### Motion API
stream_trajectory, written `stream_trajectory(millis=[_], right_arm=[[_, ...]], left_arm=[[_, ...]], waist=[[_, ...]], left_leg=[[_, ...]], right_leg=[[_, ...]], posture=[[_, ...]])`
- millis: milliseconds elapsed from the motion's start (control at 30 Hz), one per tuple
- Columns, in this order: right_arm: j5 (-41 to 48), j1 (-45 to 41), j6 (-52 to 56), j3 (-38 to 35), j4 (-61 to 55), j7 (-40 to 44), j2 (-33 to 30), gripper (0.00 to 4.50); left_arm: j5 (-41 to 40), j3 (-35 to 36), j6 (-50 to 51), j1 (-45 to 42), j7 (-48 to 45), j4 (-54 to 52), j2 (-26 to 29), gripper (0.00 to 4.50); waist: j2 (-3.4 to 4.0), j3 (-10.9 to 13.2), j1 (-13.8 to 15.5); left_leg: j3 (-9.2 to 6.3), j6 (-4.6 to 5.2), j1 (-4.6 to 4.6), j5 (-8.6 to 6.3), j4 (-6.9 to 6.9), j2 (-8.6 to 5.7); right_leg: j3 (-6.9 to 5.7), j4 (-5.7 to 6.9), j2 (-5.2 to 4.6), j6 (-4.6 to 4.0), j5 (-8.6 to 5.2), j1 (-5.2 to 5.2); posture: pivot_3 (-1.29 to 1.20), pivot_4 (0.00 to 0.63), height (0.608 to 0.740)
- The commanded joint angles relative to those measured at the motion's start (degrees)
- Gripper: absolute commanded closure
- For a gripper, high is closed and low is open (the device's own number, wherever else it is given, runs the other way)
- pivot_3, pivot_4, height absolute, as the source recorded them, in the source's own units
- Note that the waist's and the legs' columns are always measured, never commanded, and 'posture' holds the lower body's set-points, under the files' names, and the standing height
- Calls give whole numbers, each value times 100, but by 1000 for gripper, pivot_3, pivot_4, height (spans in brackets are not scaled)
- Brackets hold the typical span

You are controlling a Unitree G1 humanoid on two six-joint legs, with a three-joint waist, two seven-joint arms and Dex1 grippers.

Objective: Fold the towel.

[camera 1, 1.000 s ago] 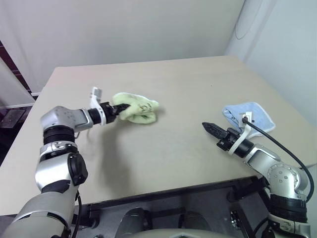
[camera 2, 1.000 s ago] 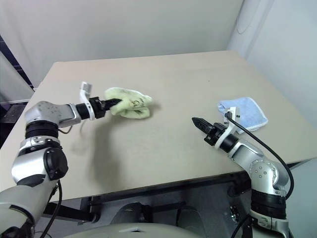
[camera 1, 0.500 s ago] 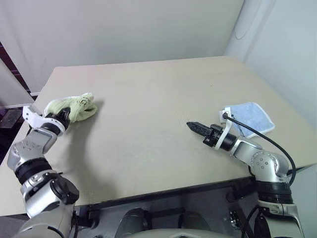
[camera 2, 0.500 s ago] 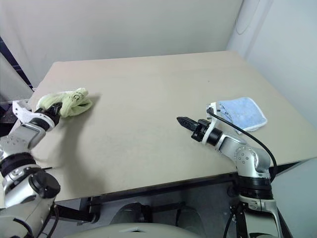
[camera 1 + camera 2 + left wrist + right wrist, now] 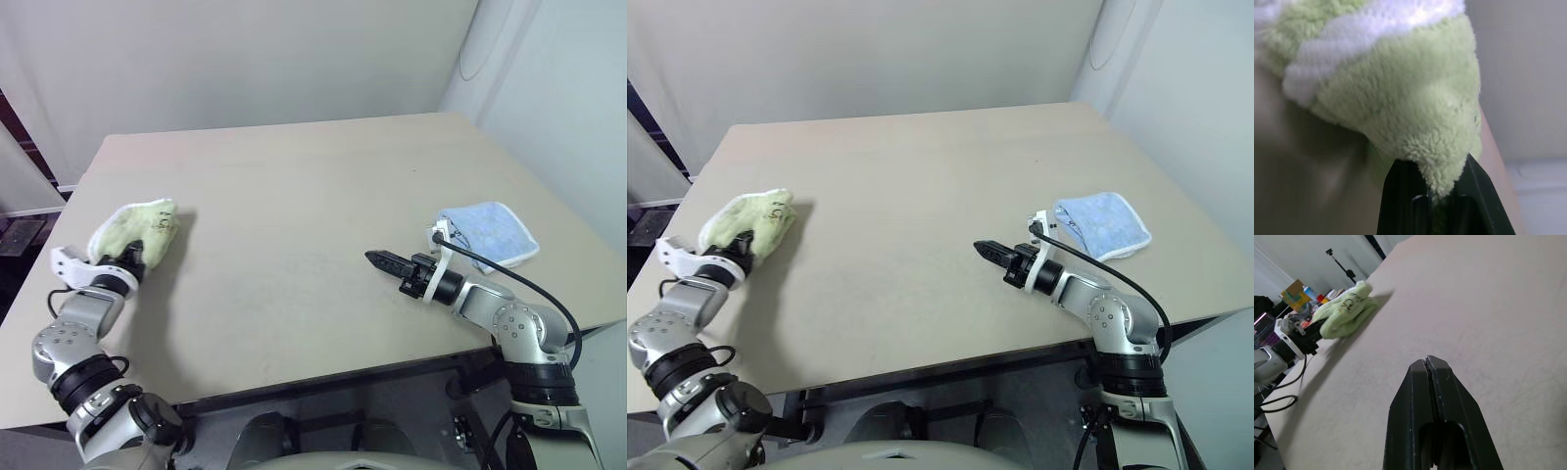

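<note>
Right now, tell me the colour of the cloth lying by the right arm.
The cloth is light blue with a white edge, clearest in the left eye view.

Left arm: silver-grey rounded metal housings joined by black ribbed joint rings; white bracket at the wrist; a thin black cable loops beside the forearm. Left claw (image 5: 132, 258): two black fingers.

Right arm: matching silver-grey housings with small screw heads on the round elbow cover, black joint rings, white wrist collar; a black cable arcs from wrist to elbow. Right claw (image 5: 375, 258): two tapered black fingers (image 5: 1442, 396), matte, with a hollow at their base.
</note>
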Motion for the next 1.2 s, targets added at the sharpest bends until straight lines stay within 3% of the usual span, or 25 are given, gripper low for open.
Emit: stream_trajectory(millis=[33, 200, 467, 567, 633, 833, 933, 1067, 1200], right_arm=[[31, -42, -71, -106, -265, 5, -19, 4500], [28, -8, -76, -122, -272, 19, -43, 4500], [-71, -167, -147, -38, -107, 73, 16, 4500], [-103, -180, -161, -28, -113, 114, -3, 4500], [-102, -178, -161, -60, -120, 145, -43, 4500], [-133, -74, -241, -182, -200, 157, -127, 4500], [-85, 20, -227, -263, -335, 184, -198, 4500], [-83, 102, -236, -337, -432, 248, -341, 4500], [-118, 170, -341, -390, -593, 386, -513, 4500]], left_arm=[[-271, -9, -76, 47, 292, -271, -28, 4493], [-286, -90, -258, 71, 619, -240, 8, 4493], [-509, -371, -280, 227, 571, -373, 35, 1807], [-482, -594, -20, 424, 194, -260, 391, 671], [-421, -1028, 314, 783, -585, -313, 765, 41], [60, -1669, 163, 1656, -2357, 336, 1716, 41], [45, -1810, -6, 1934, -3686, 418, 2246, 41], [476, -2142, -1014, 2167, -5325, 368, 2696, 41], [885, -2511, -2310, 2185, -6777, -70, 2758, 41]], waist=[[-1, 0, -14], [-1, -1, -6], [-2, -1, -6], [-2, -1, -5], [-3, -2, -18], [3, -10, -43], [0, -13, -67], [-6, -11, -64], [-6, -10, -21]], left_leg=[[0, 0, 0, 0, 0, 1], [8, 0, 12, 0, -7, 8], [21, 0, 13, 0, -8, 9], [27, 0, 14, 0, -16, 11], [39, -1, 18, 0, -32, 11], [92, -24, 33, 13, -84, 17], [116, -33, 30, 18, -98, 31], [164, -45, 25, 25, -123, 58], [233, -58, 26, 33, -173, 86]], right_leg=[[0, 0, 2, 0, 0, -1], [0, 0, 6, -6, -3, -1], [4, -3, 3, -9, -1, -3], [4, -3, 3, -10, -2, -6], [5, -6, 4, -11, -2, -13], [6, -18, 2, -12, -2, -44], [7, -20, -1, -16, 0, -68], [7, -25, 0, -37, 12, -111], [6, -42, 1, -69, 29, -137]], posture=[[0, 0, 740], [0, 0, 740], [0, 0, 740], [0, 0, 740], [0, 0, 740], [0, 0, 740], [0, 0, 740], [0, 0, 740], [0, 0, 740]])
